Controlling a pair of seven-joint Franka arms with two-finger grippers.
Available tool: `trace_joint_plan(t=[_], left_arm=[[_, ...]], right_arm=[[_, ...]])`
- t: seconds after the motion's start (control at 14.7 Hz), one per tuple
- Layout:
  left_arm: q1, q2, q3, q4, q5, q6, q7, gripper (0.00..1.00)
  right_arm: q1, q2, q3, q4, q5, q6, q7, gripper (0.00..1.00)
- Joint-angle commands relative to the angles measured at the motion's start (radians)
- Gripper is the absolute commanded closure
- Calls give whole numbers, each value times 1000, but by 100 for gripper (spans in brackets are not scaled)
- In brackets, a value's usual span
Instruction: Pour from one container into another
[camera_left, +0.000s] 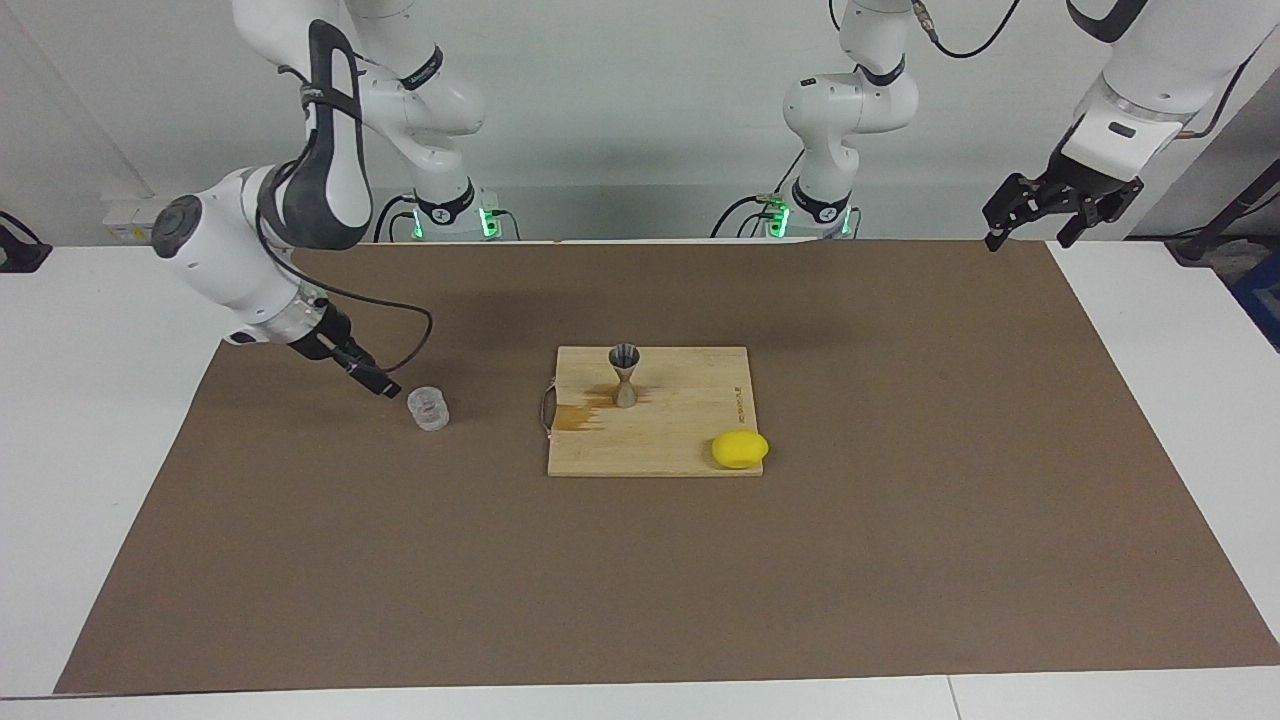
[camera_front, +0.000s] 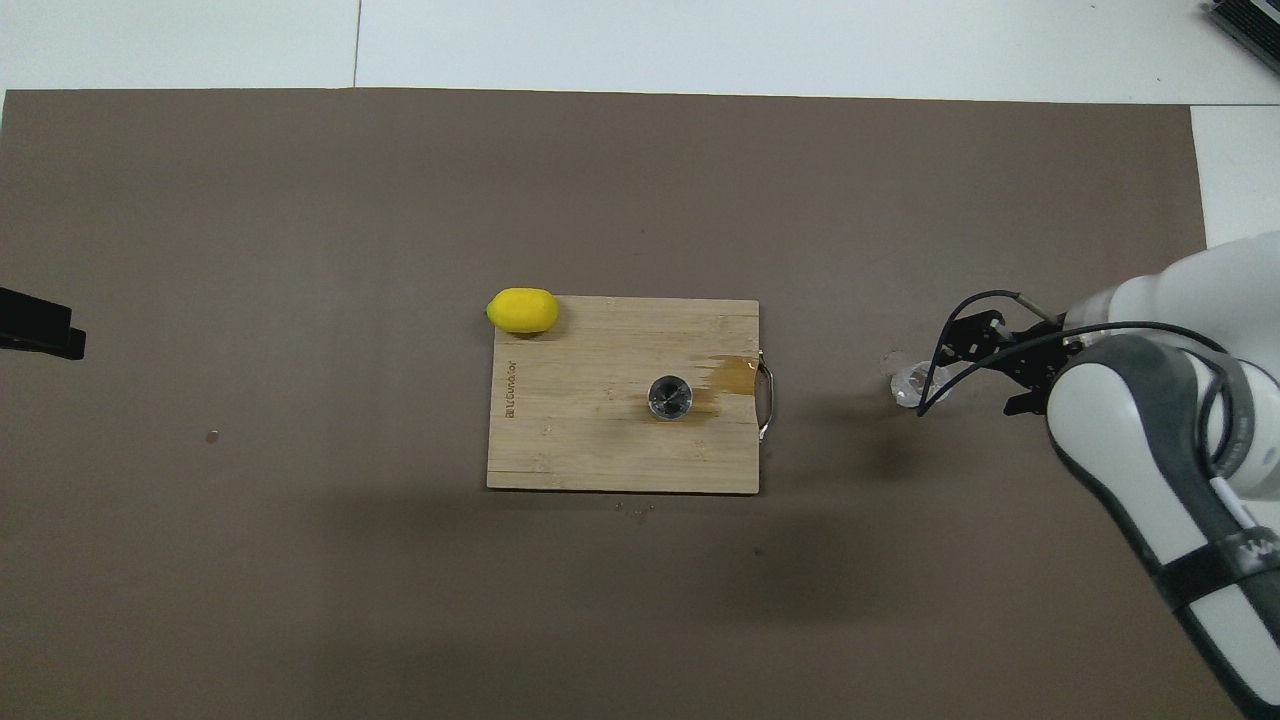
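Note:
The clear glass cup (camera_left: 428, 408) (camera_front: 915, 385) stands upright on the brown mat, toward the right arm's end of the table. My right gripper (camera_left: 375, 383) (camera_front: 985, 368) hangs just beside it, open and holding nothing, clear of the glass. The grey metal jigger (camera_left: 624, 375) (camera_front: 669, 396) stands upright on the wooden cutting board (camera_left: 680, 430) (camera_front: 600, 440) mid-table. My left gripper (camera_left: 1040, 215) (camera_front: 40, 335) waits open and raised over the mat's corner at the left arm's end.
A yellow lemon (camera_left: 740, 449) (camera_front: 522, 310) lies at the board's corner farthest from the robots. An amber spill (camera_left: 575, 415) (camera_front: 735, 375) wets the board between the jigger and the board's metal handle (camera_left: 546, 408). The brown mat (camera_left: 900, 520) covers most of the table.

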Motion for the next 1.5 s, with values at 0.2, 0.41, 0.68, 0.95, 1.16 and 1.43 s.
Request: trace_joint_plan(t=[0.2, 0.41, 0.68, 0.95, 1.16, 1.43], left_arm=[[-11, -31, 7, -40, -8, 21, -15, 0], [-11, -31, 6, -40, -8, 21, -15, 0], [-11, -31, 6, -40, -8, 20, -15, 0], [-11, -32, 7, -40, -8, 21, -15, 0], [-11, -32, 6, -40, -8, 21, -15, 0], [-11, -32, 7, -40, -8, 21, -15, 0]], right_arm=[[78, -40, 7, 186, -169, -179, -56, 0], [75, -36, 7, 298, -198, -239, -94, 0], [78, -33, 8, 413, -252, -325, -137, 0], [75, -50, 7, 442, -235, -406, -140, 0], [61, -60, 5, 436, -229, -429, -221, 0], [59, -65, -4, 427, -174, -437, -257, 0]])
